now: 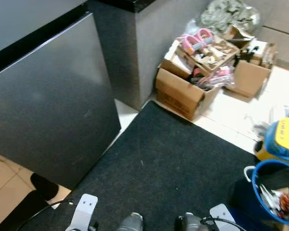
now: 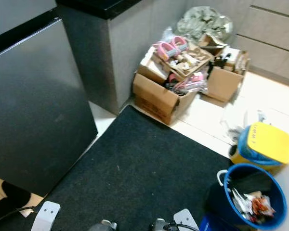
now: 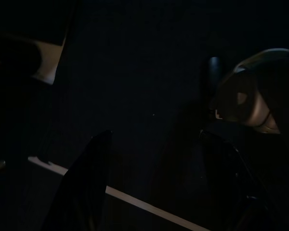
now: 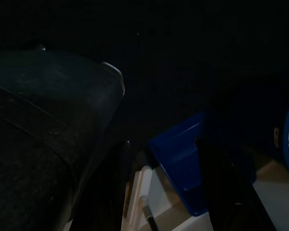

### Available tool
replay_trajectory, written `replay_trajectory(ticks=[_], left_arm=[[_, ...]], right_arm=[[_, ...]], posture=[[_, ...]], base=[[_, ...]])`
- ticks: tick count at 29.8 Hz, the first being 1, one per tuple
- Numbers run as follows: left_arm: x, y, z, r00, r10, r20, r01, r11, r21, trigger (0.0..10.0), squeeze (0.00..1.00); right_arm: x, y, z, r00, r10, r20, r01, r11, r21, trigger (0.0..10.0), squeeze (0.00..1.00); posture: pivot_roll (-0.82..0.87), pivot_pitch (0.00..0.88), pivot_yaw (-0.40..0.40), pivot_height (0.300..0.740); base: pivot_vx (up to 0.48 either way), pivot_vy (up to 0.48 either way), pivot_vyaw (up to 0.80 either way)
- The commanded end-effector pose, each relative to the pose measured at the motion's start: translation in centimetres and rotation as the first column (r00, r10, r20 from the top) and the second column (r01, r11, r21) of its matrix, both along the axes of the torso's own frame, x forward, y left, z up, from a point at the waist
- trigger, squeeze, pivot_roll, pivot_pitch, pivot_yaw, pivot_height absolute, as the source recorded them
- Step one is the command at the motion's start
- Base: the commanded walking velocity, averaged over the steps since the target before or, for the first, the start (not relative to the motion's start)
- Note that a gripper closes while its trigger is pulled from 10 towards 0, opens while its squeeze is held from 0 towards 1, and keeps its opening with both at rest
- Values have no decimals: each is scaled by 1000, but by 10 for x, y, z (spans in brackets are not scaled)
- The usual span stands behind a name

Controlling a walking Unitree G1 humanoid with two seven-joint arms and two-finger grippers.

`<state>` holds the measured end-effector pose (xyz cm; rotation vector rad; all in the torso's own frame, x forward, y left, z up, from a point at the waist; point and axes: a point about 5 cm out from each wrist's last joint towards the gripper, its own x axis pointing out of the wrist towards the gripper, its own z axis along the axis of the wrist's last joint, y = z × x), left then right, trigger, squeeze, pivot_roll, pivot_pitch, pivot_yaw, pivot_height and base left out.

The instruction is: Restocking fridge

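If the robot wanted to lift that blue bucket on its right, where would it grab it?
Probably by the rim, coming from above. The blue bucket stands upright on the floor with its mouth open to the top, and its rim is bare, while litter sits low inside on the near side. A white handle loop shows at the rim's left edge, which may offer an easier hold. The right gripper hangs nearest.

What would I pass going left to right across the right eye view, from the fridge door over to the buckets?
Dark fridge door → black mat → open cardboard boxes of clutter → blue bucket holding wrappers, with the yellow-lidded tub just behind it.
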<state>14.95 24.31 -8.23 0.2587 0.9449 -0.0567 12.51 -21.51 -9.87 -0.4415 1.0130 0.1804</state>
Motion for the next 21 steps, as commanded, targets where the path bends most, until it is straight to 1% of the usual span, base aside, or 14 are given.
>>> replay_trajectory(ticks=[1,21], left_arm=[[-11,-3,-5,999,0,-34,0,1000,-4,10000,0],[-14,-4,-8,998,-11,-56,12,1000,14,10000,0]], right_arm=[[-11,5,-5,999,24,-42,-24,1000,6,10000,0],[-12,5,-5,999,9,-42,-9,1000,-6,10000,0]], posture=[[-54,191,-5,740],[-55,196,1,740]], base=[[0,0,800],[0,0,800]])
